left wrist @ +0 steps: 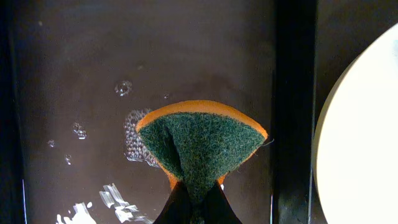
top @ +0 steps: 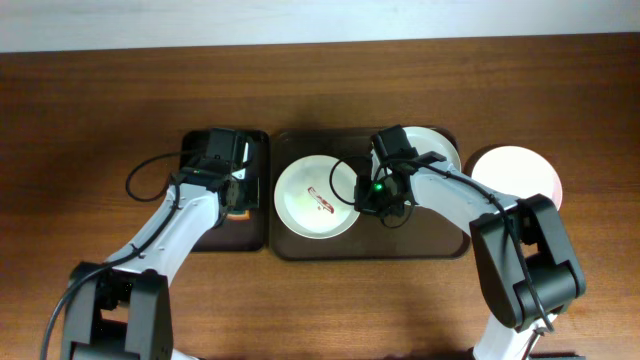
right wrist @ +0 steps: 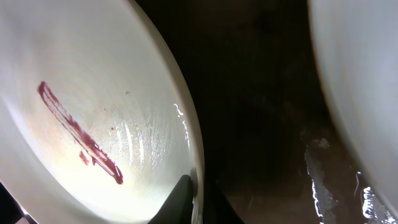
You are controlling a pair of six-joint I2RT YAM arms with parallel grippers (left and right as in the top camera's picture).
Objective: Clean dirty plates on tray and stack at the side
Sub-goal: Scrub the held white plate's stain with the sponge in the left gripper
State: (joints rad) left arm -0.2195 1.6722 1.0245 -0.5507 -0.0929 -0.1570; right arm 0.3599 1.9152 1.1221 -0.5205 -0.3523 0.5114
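Wooden desk (top: 100, 100), brown tray (top: 300, 248) in the middle, black tray (top: 205, 238) just beside it on the left.

Left tool (left wrist: 196, 202) is clamped on the sponge (left wrist: 199, 143), which is folded green side out and hangs over the wet black tray. Suds (left wrist: 134, 140) lie on the tray floor. Right tool (right wrist: 194, 196) is pinched on the right rim of the dirty plate (top: 310, 200), which sits on the tray's left half. The sauce (right wrist: 78, 134) streak across its centre is not yet wiped.

Second plate (top: 440, 150) is at the tray's far right corner, partly under the right arm (top: 470, 195). I can't tell if it's dirty. Third plate (top: 515, 172) is off the tray, on the desk to the right. That's probably where the stack starts.

My read on the step: scrub of the left plate, set up but not begun. Plate pinned, sponge loaded.

For the next move you need to:
- lift the sponge over both tray rims and land it on the plate centre
- keep the right pinch firm so the plate doesn't skate or tip under pressure
- wipe along the streak, not across it
- keep the sponge clear of the right tool's fingers at the rim
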